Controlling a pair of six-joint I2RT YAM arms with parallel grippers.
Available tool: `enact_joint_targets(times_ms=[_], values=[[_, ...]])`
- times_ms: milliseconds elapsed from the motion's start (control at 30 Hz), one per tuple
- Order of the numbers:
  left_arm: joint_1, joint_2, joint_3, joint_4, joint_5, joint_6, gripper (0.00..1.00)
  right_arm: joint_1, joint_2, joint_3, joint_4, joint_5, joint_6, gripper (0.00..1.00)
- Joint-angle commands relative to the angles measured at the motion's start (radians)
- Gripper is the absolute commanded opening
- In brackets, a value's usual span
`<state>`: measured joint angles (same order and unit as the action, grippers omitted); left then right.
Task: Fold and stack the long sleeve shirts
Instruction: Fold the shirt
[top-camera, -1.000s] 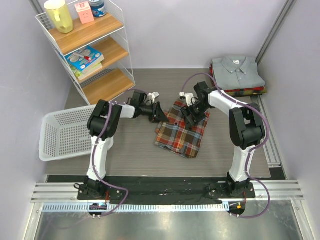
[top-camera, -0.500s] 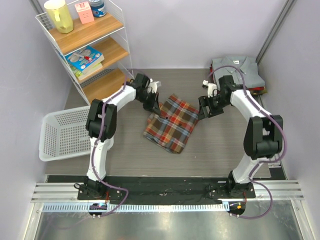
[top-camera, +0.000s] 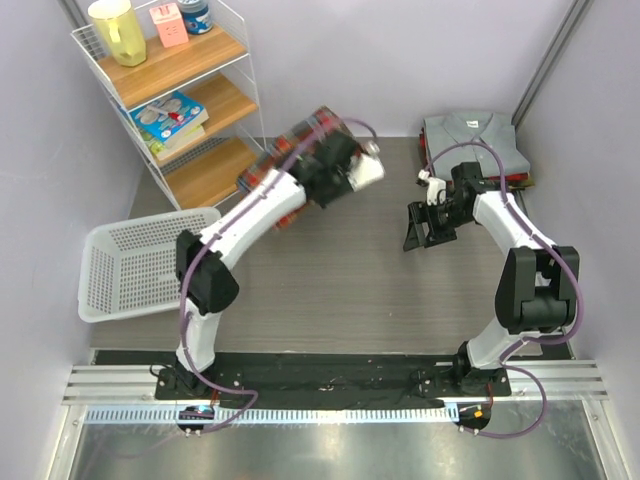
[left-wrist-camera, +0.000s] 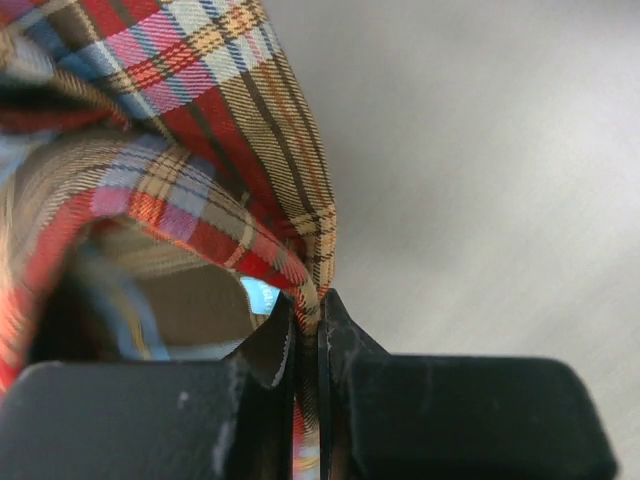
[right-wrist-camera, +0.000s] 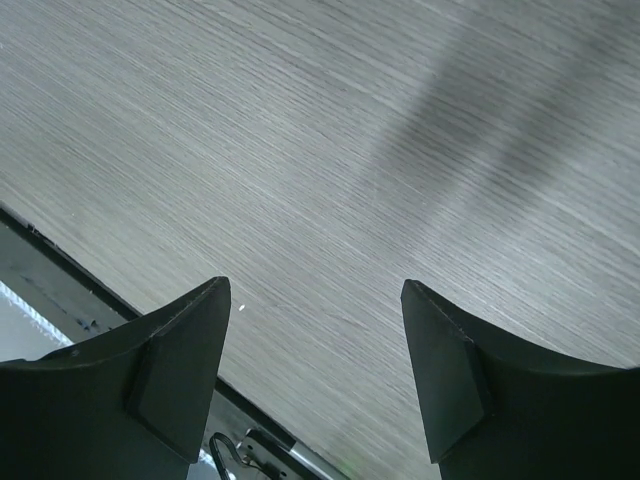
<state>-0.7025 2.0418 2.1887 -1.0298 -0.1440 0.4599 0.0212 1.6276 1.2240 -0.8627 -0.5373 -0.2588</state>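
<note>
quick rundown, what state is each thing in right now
red, green and cream plaid flannel shirt: bunched, up off the table, pinched at one edge
left gripper: shut on the plaid shirt
right gripper: open, empty, over the table
grey collared button shirt: folded flat, collar facing up
white plastic mesh basket: upright, nothing seen inside

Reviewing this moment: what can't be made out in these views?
- Top view: the plaid shirt is motion-blurred, so its folds are unreadable.
- Left end effector: from above, hidden behind its wrist and the shirt.
- Top view: all but the edges of what lies under the grey shirt is covered by it.
</note>
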Motion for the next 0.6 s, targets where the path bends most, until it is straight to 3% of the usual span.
enact_joint_targets(times_ms=[0,67,167,233,267,333,367,433,567], values=[[-0.132,0.032,-0.265,0.108,-0.204,0.074,0.0,-0.044,-0.04,-0.014,-0.004,-0.036,0.013,0.75],[-0.199,0.072,-0.372,0.137,-0.218,0.056,0.0,-0.061,-0.034,-0.027,-0.004,-0.049,0.018,0.75],[-0.29,0.161,-0.408,0.171,-0.209,-0.026,0.02,-0.092,-0.028,-0.043,-0.01,-0.069,0.02,0.75],[-0.325,0.218,-0.38,0.151,-0.18,-0.105,0.14,-0.112,-0.026,-0.047,-0.025,-0.073,0.018,0.75],[-0.356,0.225,-0.368,0.139,-0.163,-0.128,0.29,-0.116,-0.028,-0.049,-0.029,-0.078,0.016,0.75],[-0.368,0.193,-0.345,0.105,-0.041,-0.176,0.42,-0.129,-0.041,-0.054,-0.047,-0.081,0.009,0.75],[-0.368,0.172,-0.33,0.099,0.01,-0.191,0.55,-0.132,-0.048,-0.055,-0.048,-0.085,0.009,0.75],[-0.368,0.102,-0.305,0.058,0.18,-0.205,0.59,-0.135,-0.066,-0.064,-0.05,-0.095,0.007,0.75],[-0.351,-0.029,-0.268,0.007,0.323,-0.184,0.61,-0.135,-0.074,-0.072,-0.05,-0.108,0.012,0.75]])
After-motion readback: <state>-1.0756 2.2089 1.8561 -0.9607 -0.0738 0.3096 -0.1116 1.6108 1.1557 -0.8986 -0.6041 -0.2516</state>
